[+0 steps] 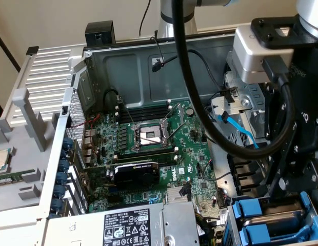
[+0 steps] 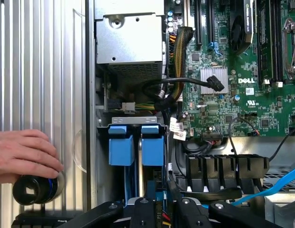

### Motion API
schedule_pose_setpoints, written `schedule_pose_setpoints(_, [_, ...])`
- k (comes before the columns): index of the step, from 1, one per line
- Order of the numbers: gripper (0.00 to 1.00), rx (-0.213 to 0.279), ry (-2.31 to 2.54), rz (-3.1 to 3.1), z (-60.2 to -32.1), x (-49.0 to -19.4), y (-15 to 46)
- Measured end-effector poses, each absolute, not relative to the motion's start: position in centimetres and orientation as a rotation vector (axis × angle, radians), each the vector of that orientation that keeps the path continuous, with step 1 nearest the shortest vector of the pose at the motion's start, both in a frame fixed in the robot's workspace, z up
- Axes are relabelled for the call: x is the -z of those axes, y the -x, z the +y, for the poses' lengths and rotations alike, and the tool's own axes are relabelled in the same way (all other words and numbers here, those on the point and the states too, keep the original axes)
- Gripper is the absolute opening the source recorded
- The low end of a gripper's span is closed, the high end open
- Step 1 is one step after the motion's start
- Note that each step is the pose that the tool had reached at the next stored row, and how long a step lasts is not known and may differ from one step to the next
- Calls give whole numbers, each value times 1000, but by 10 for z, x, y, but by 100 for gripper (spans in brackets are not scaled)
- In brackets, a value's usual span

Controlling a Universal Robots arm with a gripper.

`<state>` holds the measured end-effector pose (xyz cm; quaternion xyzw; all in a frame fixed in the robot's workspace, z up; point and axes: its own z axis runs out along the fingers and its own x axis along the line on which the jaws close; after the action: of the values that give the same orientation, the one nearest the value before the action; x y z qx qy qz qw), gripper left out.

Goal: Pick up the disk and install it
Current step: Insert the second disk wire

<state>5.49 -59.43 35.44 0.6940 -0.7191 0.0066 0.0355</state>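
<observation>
Disk, blue-framed silver metal drive (image 2: 121, 148): slotted in grey drive cage (image 2: 103, 124) beside its twin (image 2: 152, 148) | my gripper (image 2: 162, 209) just above cage, can't tell its grip

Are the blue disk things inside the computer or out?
In. Both blue-framed drives sit side by side in the metal bay, beside the motherboard.

The drive bay (image 2: 137, 124) is crowded: two blue-framed drives (image 2: 136, 149) stand side by side in it, a narrow gap between them, with the gripper (image 2: 159, 209) directly over them. Just beside the bay, a black cable bundle (image 2: 159, 88) loops across the gap toward the power supply (image 2: 130, 40). Blue data cables (image 1: 241, 130) hang near the arm. A person's hand (image 2: 24, 154) rests on the ribbed side panel (image 2: 40, 66), where a black round object also sits. The motherboard (image 1: 148, 148) lies open from above.
</observation>
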Motion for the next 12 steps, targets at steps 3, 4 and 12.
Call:
schedule_pose_setpoints(3, [22, -20, -2132, -2209, -594, -354, -55])
schedule_pose_setpoints(4, [22, -20, -2132, -2209, -594, -354, -55])
schedule_pose_setpoints(12, [11, -26, -2205, -2136, -593, -354, -55])
